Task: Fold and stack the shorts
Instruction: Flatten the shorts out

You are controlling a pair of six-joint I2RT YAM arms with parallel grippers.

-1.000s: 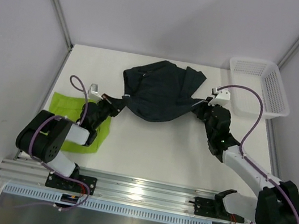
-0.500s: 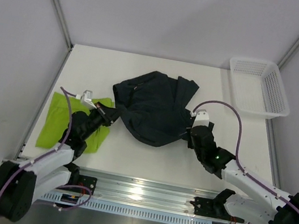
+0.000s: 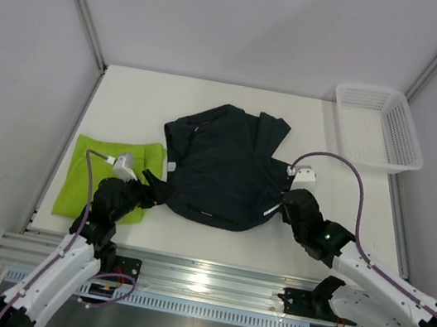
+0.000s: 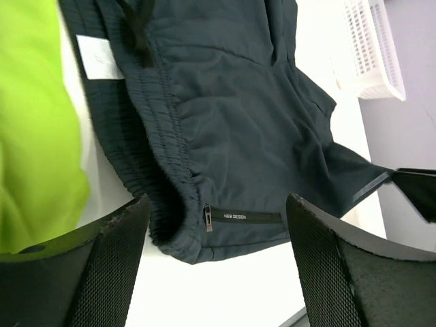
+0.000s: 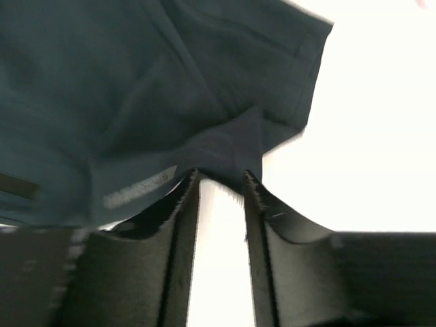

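From the top camera: the navy shorts (image 3: 222, 168) are lying spread out around the middle of the table (image 3: 212, 104), a bit rumpled along the far edge. The lime green shorts (image 3: 109, 166) are lying flat on the left side, just beside the navy pair. The left gripper (image 3: 151, 188) is sitting low at the navy pair's near-left corner, right between the two garments. The right gripper (image 3: 283, 204) is sitting at the near-right corner. The white basket (image 3: 376, 127) is sitting in the far right corner, well apart from the cloth.

Left wrist cam: the left gripper (image 4: 216, 204) is standing wide open with nothing pinched. Its two fingers (image 4: 116, 266) are framing the corner of the navy shorts (image 4: 231, 122), which is resting on the table (image 4: 225, 293) between them. You can see the elastic waistband, a white tag (image 4: 99, 58) and a zip pocket (image 4: 242, 216). The lime green shorts (image 4: 34, 116) are filling the left edge, and the basket (image 4: 371, 48) is peeking in top right.

Right wrist cam, pretty blurry: the right gripper (image 5: 219, 178) is parted only a little, with bare table showing through the narrow gap. A pointy fold of the navy shorts (image 5: 136, 88) is sitting right at the tips, but it isn't looking clamped.
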